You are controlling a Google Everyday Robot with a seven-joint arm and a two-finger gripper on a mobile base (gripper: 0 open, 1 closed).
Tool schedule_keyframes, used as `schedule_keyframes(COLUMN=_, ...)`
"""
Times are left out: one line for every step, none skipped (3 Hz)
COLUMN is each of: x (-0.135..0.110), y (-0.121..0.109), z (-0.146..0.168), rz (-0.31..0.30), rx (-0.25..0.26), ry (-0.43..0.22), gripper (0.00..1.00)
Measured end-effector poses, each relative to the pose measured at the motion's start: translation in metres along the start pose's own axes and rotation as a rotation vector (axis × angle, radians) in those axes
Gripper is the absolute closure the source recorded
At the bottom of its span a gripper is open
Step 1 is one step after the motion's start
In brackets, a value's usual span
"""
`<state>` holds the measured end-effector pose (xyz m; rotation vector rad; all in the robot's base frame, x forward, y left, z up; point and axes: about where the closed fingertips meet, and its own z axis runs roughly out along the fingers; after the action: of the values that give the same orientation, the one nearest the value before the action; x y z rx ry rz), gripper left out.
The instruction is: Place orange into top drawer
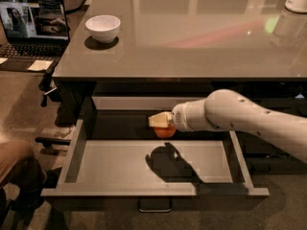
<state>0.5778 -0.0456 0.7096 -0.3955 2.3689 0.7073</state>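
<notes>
Gripper [159, 120] of the white rounded robot arm [240, 121] is reaching in from the right and is hanging over the back part of the wide, shallow dark grey top drawer [73, 152], which is standing pulled out. Its pale cream fingers [160, 119] are closing narrowly on the small round glossy orange [165, 131]. The fruit is sitting just under them and touching them, and only its lower half is showing. The orange is hanging above the lighter grey flat floor [110, 162] of the drawer, near the rear wall and about midway between the two side walls.

Below the gripper and a little toward the front, a dark shadow [168, 163] of the arm is falling on this floor, apart from the fruit. Further to the front, the small metal pull [154, 206] is showing on the drawer front.

Above and behind the gripper, the glossy grey table top [192, 42] is spreading out. Far to the upper left of the gripper, a white round bowl [102, 28] is standing on this top, well apart from the orange. Still further left, an open black laptop [33, 28] with a lit screen is sitting on a lower surface.
</notes>
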Motion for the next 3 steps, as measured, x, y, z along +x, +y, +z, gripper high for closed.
schedule_keyframes(x=0.014, y=-0.006, z=0.038, rz=0.024, rx=0.013, ry=-0.008, gripper=1.00)
schedule_keyframes(x=0.024, y=-0.009, z=0.060, rz=0.038, rx=0.009, ry=-0.004, gripper=1.00)
schedule_keyframes(x=0.028, y=-0.013, z=0.077, rz=0.056, rx=0.026, ry=-0.015, gripper=0.82)
